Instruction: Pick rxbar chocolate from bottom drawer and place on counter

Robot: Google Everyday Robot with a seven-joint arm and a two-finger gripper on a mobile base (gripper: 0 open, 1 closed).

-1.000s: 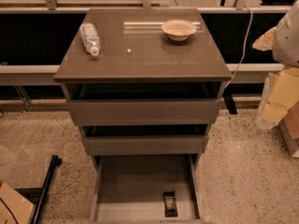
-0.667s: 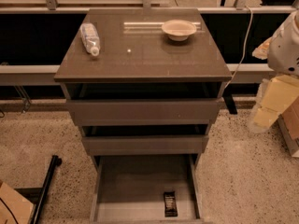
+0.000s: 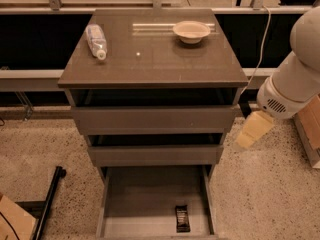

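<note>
Rxbar (image 3: 182, 218) lies front right in the open bottom drawer (image 3: 135, 209). The claw (image 3: 254, 129) hangs well apart, higher, right of the cabinet (image 3: 155, 119); its opening cannot be told.

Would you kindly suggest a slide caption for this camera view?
Claw hangs right of the cabinet while the rxbar chocolate lies in the open bottom drawer.
</note>
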